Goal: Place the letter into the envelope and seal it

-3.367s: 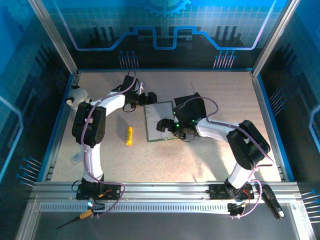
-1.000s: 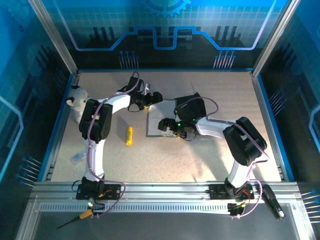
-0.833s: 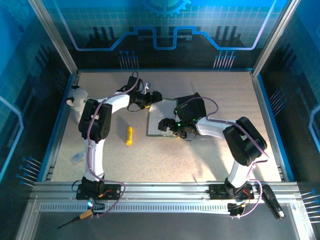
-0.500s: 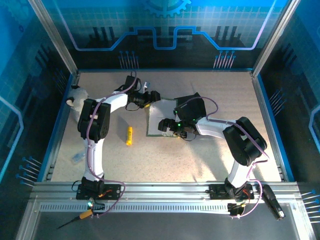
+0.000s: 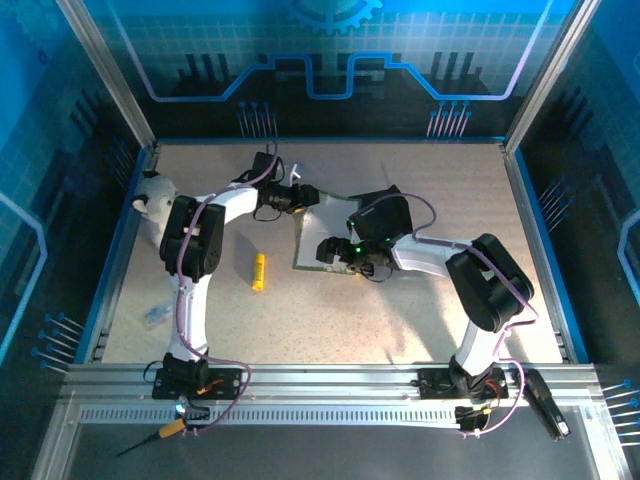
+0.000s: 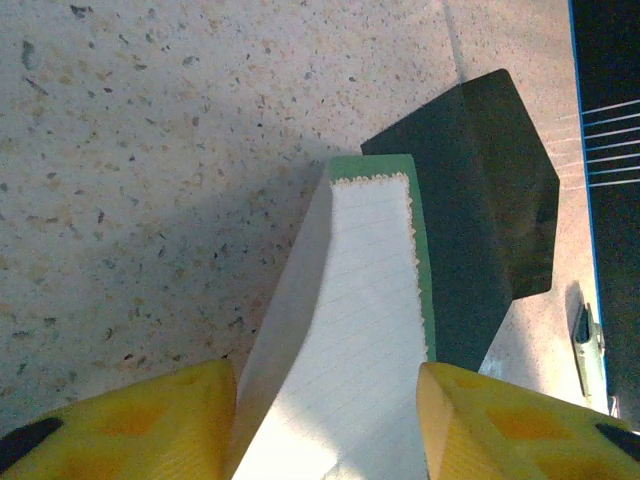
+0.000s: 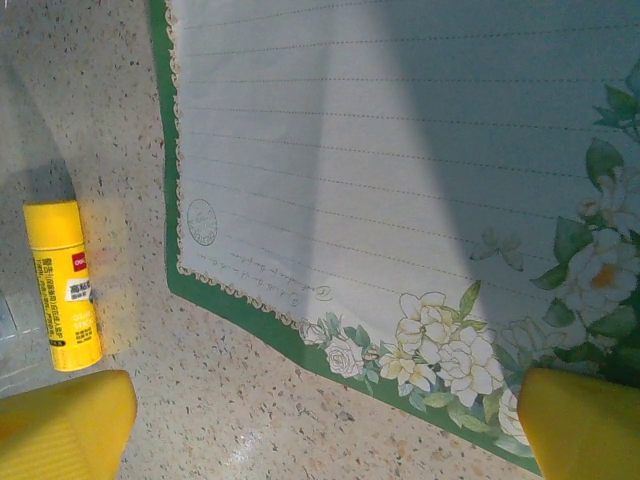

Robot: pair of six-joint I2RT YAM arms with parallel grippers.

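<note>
Speckled tabletop [image 5: 420,310], far middle: letter [image 6: 370,330] just beside envelope [image 6: 490,180], far edge raised between left tool [image 6: 320,400] fingers, grip impossible to tell. Right tool [image 5: 335,252] spread open over near edge. Not yet inserted or sealed.

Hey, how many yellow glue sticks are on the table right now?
1. The glue stick lies left of the letter, apart from it; another could be hidden.

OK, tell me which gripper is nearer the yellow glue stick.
Right. The right gripper hovers over the letter's near edge, beside the yellow glue stick; the left gripper straddles the letter's far edge, farther back.
</note>
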